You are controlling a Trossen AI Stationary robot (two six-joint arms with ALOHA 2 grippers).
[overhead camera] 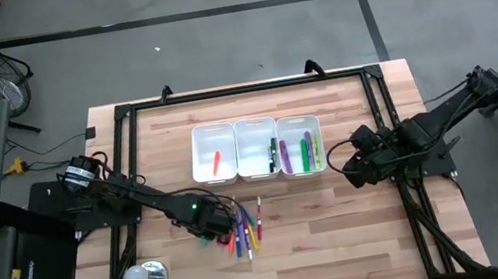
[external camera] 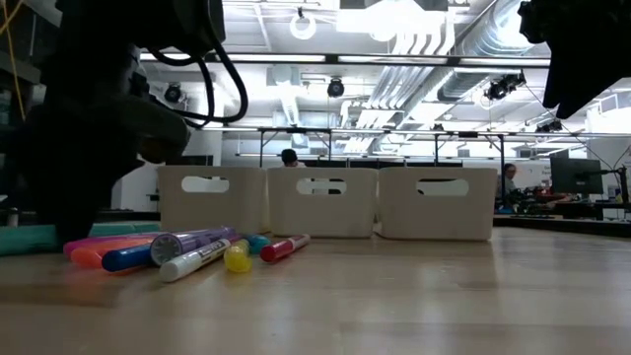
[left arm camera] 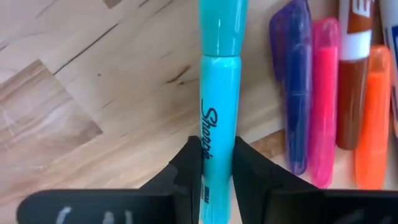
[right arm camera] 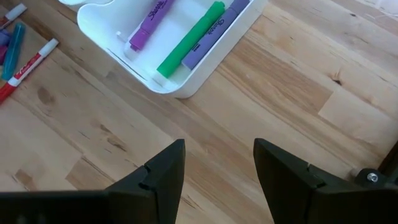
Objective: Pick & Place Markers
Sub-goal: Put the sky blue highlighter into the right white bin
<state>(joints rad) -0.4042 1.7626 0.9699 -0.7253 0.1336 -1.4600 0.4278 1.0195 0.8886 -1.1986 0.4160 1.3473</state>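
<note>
**Hidden and cut-off parts around the three white bins**

In the high view the left gripper (overhead camera: 211,225) covers part of the marker pile (overhead camera: 247,231) in front of the bins (overhead camera: 255,147), so the markers cannot be counted. The teal marker (left arm camera: 219,106) is cut off by the picture's edge at both ends. In the low view the bins' contents are hidden behind their walls.

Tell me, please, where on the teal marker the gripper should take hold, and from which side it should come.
Grip the teal marker on its straight barrel, below the cap, coming from above with one finger on each long side. It lies flat on the table, with bare wood on one side and the purple marker apart on the other. The left gripper already closes there.
</note>
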